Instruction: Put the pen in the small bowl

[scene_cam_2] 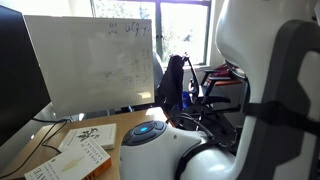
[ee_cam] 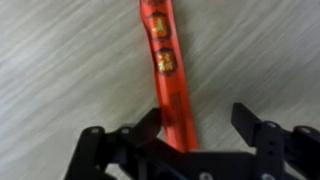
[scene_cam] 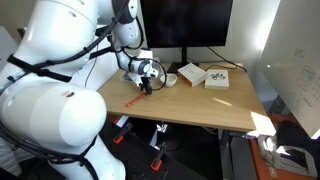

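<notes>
Because your pincer (ee_cam: pixel 198 125) straddles the red pen (ee_cam: pixel 168 70) with its jaws apart, nothing is gripped yet; the pen lies flat on the wooden surface (ee_cam: pixel 60 60), close to one finger, placed for closing across its slim width

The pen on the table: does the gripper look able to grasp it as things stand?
Probably yes. In the wrist view the orange pen lies between the fingers of the open gripper, close to one of them, and nothing covers it.
</notes>
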Available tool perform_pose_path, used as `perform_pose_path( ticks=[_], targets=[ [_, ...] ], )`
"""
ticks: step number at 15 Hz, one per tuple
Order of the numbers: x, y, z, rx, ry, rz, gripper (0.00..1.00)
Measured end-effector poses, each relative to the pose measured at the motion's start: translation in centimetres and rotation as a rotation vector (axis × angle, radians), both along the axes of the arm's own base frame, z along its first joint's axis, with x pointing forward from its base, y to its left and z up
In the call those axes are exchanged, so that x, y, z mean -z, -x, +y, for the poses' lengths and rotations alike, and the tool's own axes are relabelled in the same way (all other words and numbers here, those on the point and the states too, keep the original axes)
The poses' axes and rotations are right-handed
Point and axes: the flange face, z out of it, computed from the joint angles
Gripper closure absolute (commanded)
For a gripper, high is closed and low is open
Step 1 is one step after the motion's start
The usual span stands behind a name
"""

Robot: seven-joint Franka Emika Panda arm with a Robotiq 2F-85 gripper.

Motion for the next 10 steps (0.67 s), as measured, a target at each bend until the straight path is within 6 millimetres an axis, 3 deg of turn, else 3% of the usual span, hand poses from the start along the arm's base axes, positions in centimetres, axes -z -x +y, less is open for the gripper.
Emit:
perform_pose_path(
  ticks=[7,10],
  targets=[
    [-1.7,-2.8,-0.5,0.008,0.054,-0.029,1.0],
    [-2.0,-3.1,-0.9,0.011,0.055,-0.031,0.97]
  ],
)
